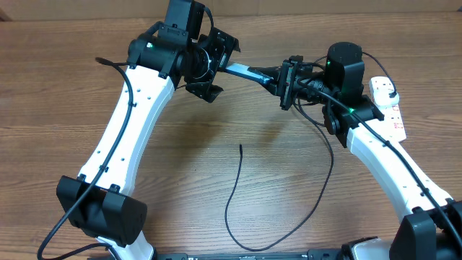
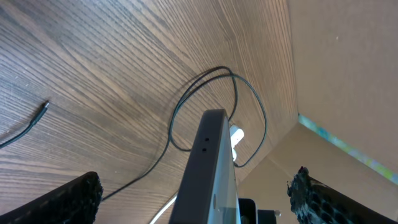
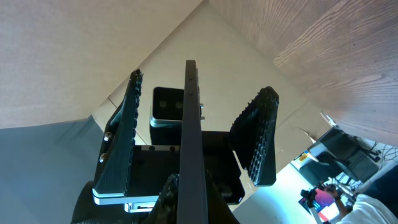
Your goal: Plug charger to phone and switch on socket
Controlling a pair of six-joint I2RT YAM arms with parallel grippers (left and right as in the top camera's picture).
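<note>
Phone (image 2: 210,162): held up off the surface (image 1: 173,166) at 12 o'clock in the overhead view. It is edge-on to both wrist cameras, and its blue screen shows only as a sliver from above.
Right end effector (image 1: 278,79): closed on the phone's 3 o'clock end and carrying it.
Left end effector (image 1: 219,68): fingers (image 2: 62,199) spread wide, one on each side of the phone's 9 o'clock end. A clear gap shows on both sides, so it grips nothing.
Charger (image 1: 231,195): thin black cable lying loose on the surface. Its free tip sits just below centre, unplugged and well apart from the phone. The cable sweeps down to 6 o'clock, then curves up toward the right arm at 3 o'clock.
Socket (image 1: 386,101): white power strip at 2 o'clock by the right edge, partly hidden behind the right arm's wrist. A white plug sits in its upper end.
In the way: the right arm's dark wrist housing and its own wiring crowd the space between the phone and the socket.
Backdrop: brown board (image 1: 325,7) stands along the far edge at 12 o'clock.
Left arm: rises from its base at 7 o'clock and bends in toward 12 o'clock, with its wrist turned toward 3 o'clock.
Right arm: rises from 5 o'clock to 2 o'clock, with its wrist pointing toward 9 o'clock, facing the left one.
</note>
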